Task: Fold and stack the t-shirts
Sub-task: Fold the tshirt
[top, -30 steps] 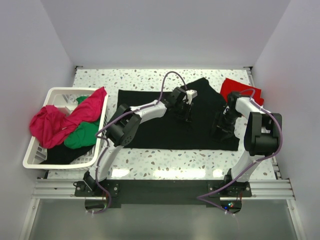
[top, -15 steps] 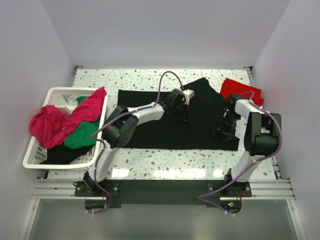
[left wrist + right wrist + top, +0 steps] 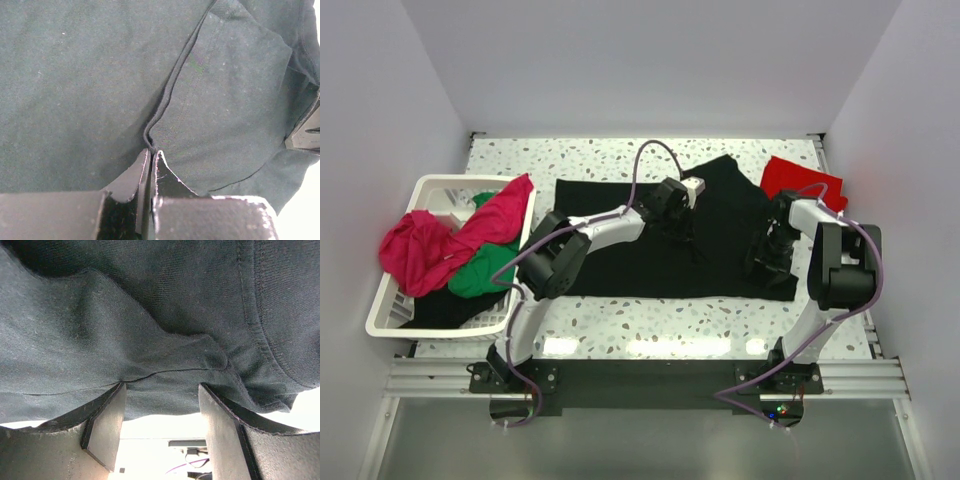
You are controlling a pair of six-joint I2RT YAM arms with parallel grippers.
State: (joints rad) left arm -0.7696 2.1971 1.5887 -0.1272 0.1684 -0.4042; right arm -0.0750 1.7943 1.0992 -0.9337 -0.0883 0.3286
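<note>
Within the last second the left gripper was drawn a little toward the far left across the black shirt. Its jaws were pressed together on a thin ridge of that cloth, which was seen raised at the tips in the wrist view. The right gripper was hardly shifted at the shirt's right end. Its jaws were spread, with bunched black cloth lying across the gap, unpinched.

The shirt was spread over the middle of the counter. The pull was judged to be the opening of a fold or a smoothing, with no fold yet made.

The shirt's near hem was seen running well short of the counter's near edge. A red shirt was lying at the far right corner, touching the black one. Bare counter was left as a wide strip along the near side, a strip along the far side and a narrow gap beside the basket at the left. A pink shirt and a green shirt were heaped in that basket. The best room for folding was judged to lie over the black shirt's own left half.
</note>
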